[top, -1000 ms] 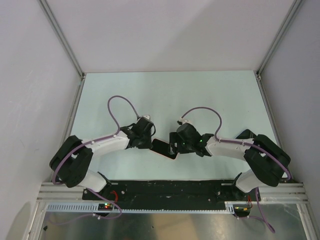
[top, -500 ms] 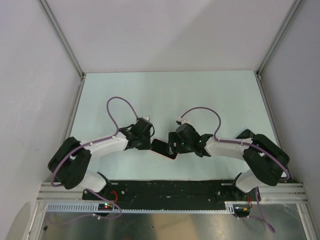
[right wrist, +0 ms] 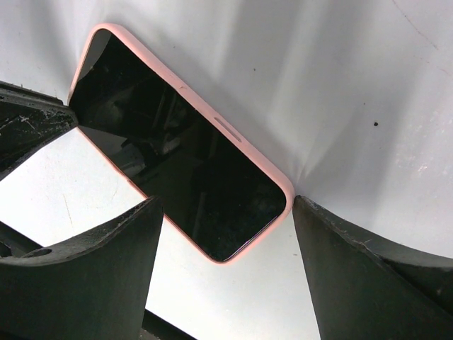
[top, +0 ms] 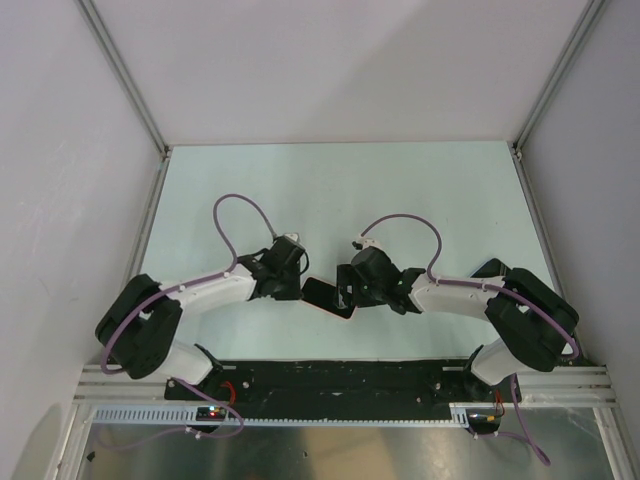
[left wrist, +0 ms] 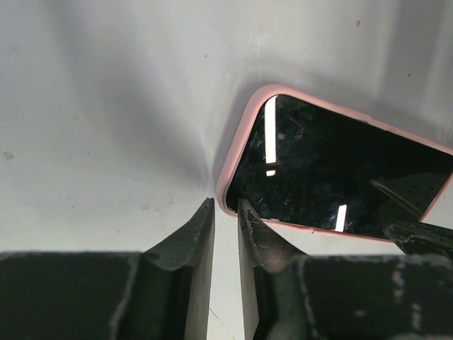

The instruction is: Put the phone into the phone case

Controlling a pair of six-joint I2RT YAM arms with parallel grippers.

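The black phone (top: 327, 297) lies screen up inside the pink phone case (left wrist: 237, 142) on the table between my two grippers. In the left wrist view the phone (left wrist: 333, 170) fills the case, and my left gripper (left wrist: 224, 205) is shut to a thin gap, its tips right at the case's near corner. My left gripper also shows in the top view (top: 298, 288). My right gripper (right wrist: 225, 202) is open and straddles the phone's other end (right wrist: 184, 177). Its right finger (right wrist: 333, 241) touches the corner of the case (right wrist: 283, 185). In the top view my right gripper (top: 346, 290) sits over the phone.
The pale table (top: 340, 190) stretches back to grey walls on three sides. A black rail (top: 330, 375) with the arm bases runs along the near edge. Purple cables (top: 240, 205) loop above both wrists.
The left arm has shifted very slightly. The phone, the case and the right gripper stay where they were.
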